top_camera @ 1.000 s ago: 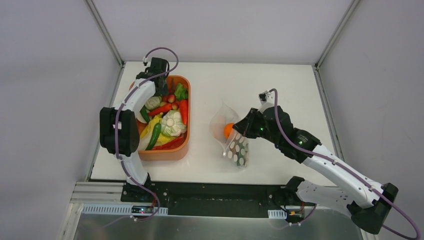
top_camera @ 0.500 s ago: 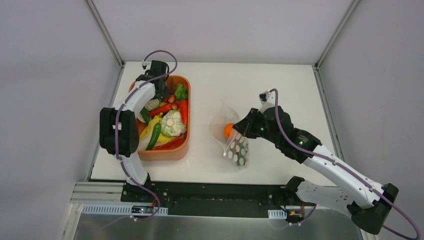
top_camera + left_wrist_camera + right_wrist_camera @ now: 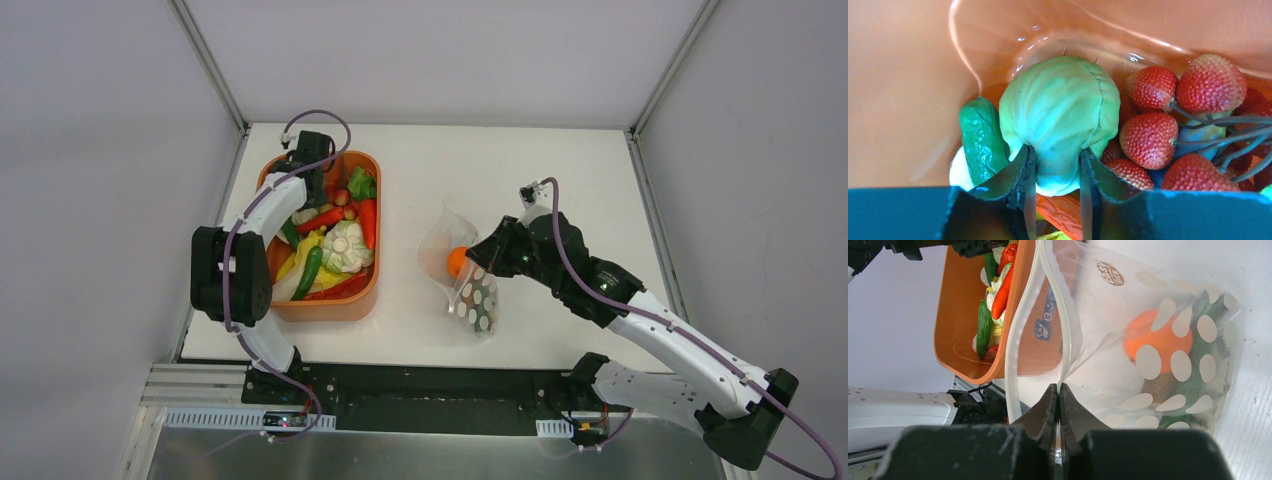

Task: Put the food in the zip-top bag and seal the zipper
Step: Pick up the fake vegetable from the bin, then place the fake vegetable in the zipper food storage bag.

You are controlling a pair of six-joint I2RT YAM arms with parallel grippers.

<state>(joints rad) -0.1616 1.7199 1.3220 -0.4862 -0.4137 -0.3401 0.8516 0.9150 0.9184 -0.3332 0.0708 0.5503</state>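
In the left wrist view a pale green cabbage (image 3: 1058,105) lies among the food in the orange tub (image 3: 903,100). My left gripper (image 3: 1055,167) is shut on its lower part, and its pads dent the soft skin. Red strawberries (image 3: 1148,140) lie to its right and a green cucumber (image 3: 980,140) to its left. My right gripper (image 3: 1058,387) is shut on one lip of the zip-top bag (image 3: 1108,300) and holds the mouth open. The zipper (image 3: 1013,340) gapes as two white strips. An orange ball (image 3: 1158,340) and a green piece (image 3: 1198,380) sit inside.
The orange tub (image 3: 378,280) stands at the left of the white table (image 3: 560,170), full of toy vegetables, among them a whitish leafy head (image 3: 345,245). The bag (image 3: 470,295) lies mid-table beside my right gripper (image 3: 478,262). Grey walls enclose the table.
My left gripper has closed from open onto the cabbage, and the left arm's elbow has shifted left. The right arm and the bag have not moved.
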